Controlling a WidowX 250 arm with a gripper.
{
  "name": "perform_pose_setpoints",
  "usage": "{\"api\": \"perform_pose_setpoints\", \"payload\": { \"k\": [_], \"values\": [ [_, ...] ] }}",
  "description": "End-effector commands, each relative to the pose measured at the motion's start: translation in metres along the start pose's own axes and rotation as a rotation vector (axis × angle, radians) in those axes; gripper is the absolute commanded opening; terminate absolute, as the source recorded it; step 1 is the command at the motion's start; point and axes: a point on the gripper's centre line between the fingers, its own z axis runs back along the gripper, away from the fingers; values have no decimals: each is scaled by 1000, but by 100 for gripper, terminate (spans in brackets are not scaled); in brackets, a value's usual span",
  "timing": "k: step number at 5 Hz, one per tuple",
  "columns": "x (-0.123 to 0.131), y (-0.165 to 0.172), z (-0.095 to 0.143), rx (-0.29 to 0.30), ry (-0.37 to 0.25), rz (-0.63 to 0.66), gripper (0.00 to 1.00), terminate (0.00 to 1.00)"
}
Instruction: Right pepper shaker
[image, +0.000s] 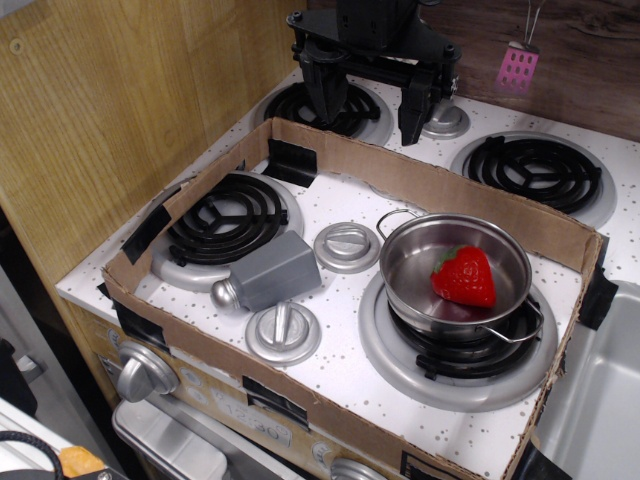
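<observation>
The pepper shaker (268, 274) is a gray tapered square-sided body with a shiny silver ball cap. It lies on its side on the toy stove top, cap pointing left, at the right edge of the front left burner (225, 222). My black gripper (368, 100) hangs at the top of the view above the back left burner, well behind the shaker. Its fingers (413, 112) are spread apart with nothing between them.
A cardboard wall (420, 182) with black tape rings the front stove area. A silver pot (456, 272) holding a red strawberry (465, 276) sits on the front right burner. Two round silver knobs (347, 246) (283, 333) lie near the shaker. A wooden panel (110, 110) stands at the left.
</observation>
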Motion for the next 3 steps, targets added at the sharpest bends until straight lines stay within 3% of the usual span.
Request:
{"api": "perform_pose_setpoints", "payload": {
  "k": [1,3],
  "values": [
    [0,0,0,0,0,0,100,0],
    [-30,9,3,37,18,-174,100,0]
  ]
}}
